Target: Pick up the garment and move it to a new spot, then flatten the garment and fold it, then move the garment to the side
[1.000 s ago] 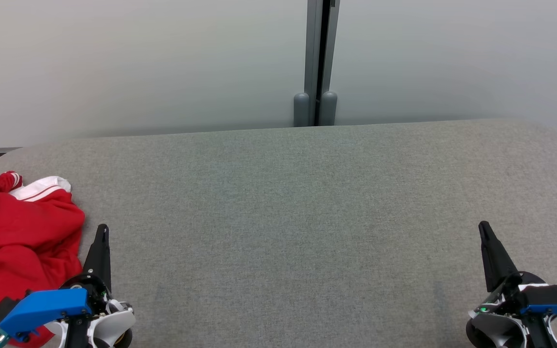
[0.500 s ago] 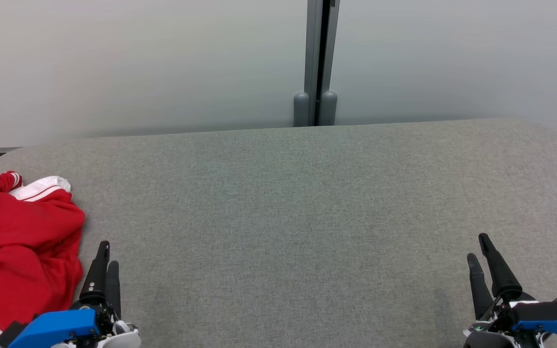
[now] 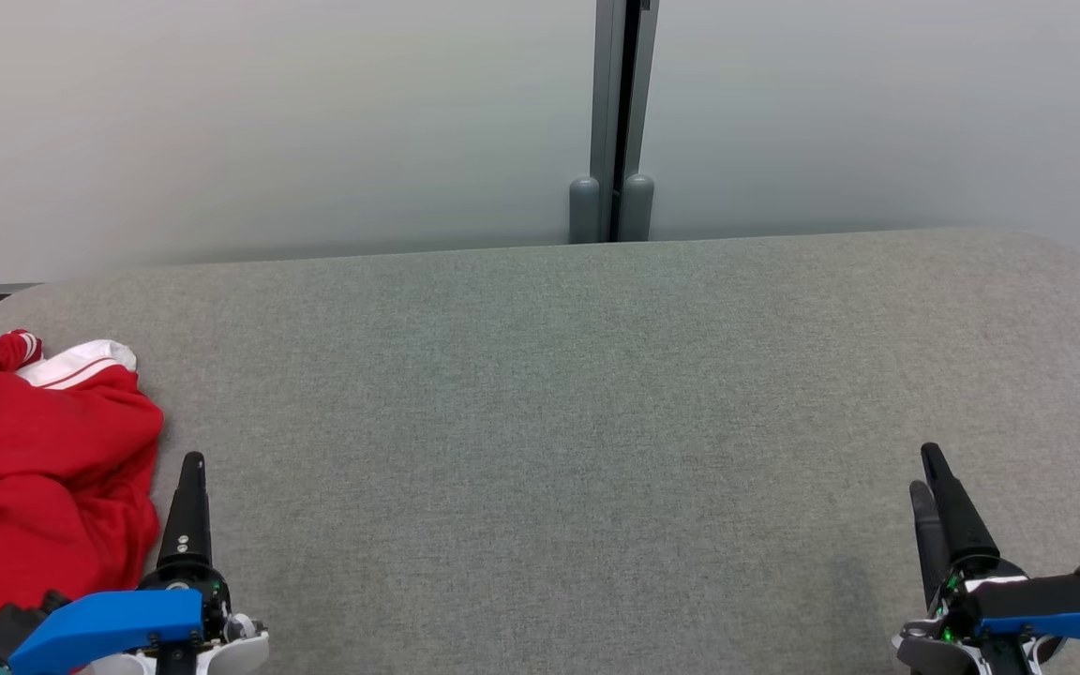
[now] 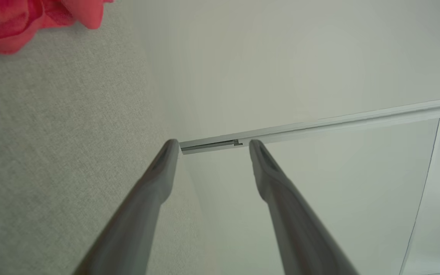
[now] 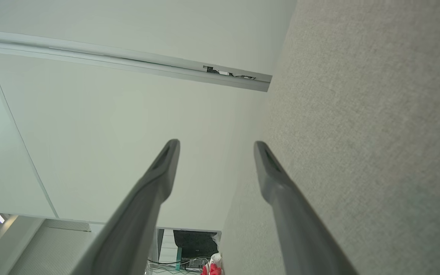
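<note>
A crumpled red fabric garment with white striped trim [image 3: 43, 469] lies at nine o'clock on the grey felt-covered table [image 3: 596, 375], just beside the left gripper [image 3: 191, 467] at seven o'clock. That gripper and the right gripper [image 3: 923, 469], at five o'clock, both have their long dark fingers spread wide, holding nothing.

From head height we look forward and down over the rounded grey fabric-covered table [image 3: 540, 394] to the pale grey wall panels [image 3: 268, 122] and their grey vertical metal post [image 3: 622, 112]. Our wrist cameras sit low and close over that tabletop, each rolled sideways, sighting along the left gripper [image 4: 212, 146] and right gripper [image 5: 216, 146] toward the same wall and post. The crumpled red garment with white trim [image 3: 34, 469] shows in the head and left wrist views.
</note>
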You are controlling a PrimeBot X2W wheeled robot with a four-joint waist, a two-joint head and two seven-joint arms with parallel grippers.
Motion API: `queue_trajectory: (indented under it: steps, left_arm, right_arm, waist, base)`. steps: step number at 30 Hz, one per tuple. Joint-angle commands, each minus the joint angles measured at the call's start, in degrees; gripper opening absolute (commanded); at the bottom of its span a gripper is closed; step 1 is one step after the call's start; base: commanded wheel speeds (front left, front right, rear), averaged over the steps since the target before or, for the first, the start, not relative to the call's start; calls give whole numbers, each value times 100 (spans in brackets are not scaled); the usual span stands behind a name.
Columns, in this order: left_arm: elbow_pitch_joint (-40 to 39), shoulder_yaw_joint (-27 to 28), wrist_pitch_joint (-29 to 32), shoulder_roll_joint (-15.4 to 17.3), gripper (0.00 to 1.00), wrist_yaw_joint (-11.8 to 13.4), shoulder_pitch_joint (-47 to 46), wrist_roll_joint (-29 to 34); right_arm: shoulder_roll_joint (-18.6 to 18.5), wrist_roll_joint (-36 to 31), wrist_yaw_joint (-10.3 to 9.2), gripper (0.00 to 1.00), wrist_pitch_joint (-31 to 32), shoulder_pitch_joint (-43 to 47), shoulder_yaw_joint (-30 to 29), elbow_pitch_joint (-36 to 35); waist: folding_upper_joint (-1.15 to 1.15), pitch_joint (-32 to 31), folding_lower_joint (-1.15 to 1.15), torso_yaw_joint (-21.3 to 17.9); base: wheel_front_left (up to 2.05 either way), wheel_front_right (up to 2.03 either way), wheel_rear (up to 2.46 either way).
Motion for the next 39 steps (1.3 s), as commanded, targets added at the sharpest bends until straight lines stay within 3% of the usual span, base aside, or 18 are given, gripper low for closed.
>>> queue_trajectory:
  steps: [1,19,39]
  left_arm:
    - [-142,-17,-69,42,100,2,-167,287]
    - [-447,-269,-449,53,100,280,-130,2221]
    - [-435,-455,-822,63,100,377,-25,3928]
  right_arm:
    - [-28,-215,4,100,-72,-75,26,-137]
    - [-35,-1623,6,100,-454,-59,184,-356]
    - [-41,-3117,9,100,-827,-11,334,-364]
  waist:
    - [0,2,0,0]
    - [0,19,0,10]
    - [0,9,0,41]
  base:
    - [0,0,0]
    - [0,0,0]
    - [0,0,0]
